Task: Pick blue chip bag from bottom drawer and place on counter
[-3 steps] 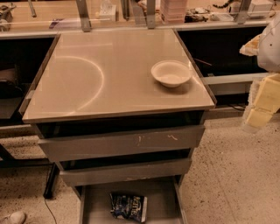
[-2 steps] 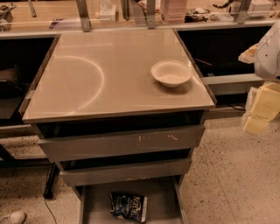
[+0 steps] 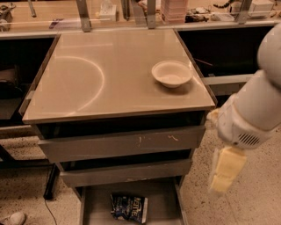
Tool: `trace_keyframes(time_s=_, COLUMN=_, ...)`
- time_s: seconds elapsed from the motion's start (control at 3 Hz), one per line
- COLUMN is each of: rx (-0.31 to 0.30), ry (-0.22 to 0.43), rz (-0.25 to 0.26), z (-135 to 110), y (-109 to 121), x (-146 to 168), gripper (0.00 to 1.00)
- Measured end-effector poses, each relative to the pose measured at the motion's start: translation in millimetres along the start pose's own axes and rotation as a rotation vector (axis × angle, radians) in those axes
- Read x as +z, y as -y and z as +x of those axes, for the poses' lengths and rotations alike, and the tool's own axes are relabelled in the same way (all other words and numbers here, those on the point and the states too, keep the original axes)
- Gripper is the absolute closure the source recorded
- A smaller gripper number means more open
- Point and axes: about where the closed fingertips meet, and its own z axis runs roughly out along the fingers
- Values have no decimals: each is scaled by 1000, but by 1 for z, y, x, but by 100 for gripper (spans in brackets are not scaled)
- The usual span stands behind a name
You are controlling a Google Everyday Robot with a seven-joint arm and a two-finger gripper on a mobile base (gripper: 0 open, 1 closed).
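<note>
The blue chip bag (image 3: 129, 207) lies flat on the floor of the open bottom drawer (image 3: 92, 206), at the bottom of the camera view. The counter (image 3: 101, 74) is the glossy beige tabletop above it, with a curved arc mark on its left half. My gripper (image 3: 224, 173) hangs from the white arm (image 3: 254, 110) to the right of the cabinet, at about the height of the shut drawer fronts in the view. It is above and well to the right of the bag and holds nothing that I can see.
A white round bowl (image 3: 171, 73) stands on the counter's right side. Two shut grey drawer fronts (image 3: 123, 145) sit above the bottom drawer. A cluttered wooden bench (image 3: 131, 11) runs along the back. A cable (image 3: 48, 206) trails on the speckled floor at left.
The arm has swung left and down into the view, bringing the gripper close beside the cabinet's right side. The bag, bowl and drawers have not moved.
</note>
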Motion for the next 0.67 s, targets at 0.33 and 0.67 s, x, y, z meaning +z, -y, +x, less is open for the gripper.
trace_keyframes(time_s=0.33, rx=4, ry=-18, rz=-129, z=8, y=-32, x=81, gripper=0)
trace_keyframes(time_s=0.67, rx=8, ry=-38, rz=-162, z=17, y=-46, x=95, gripper=0)
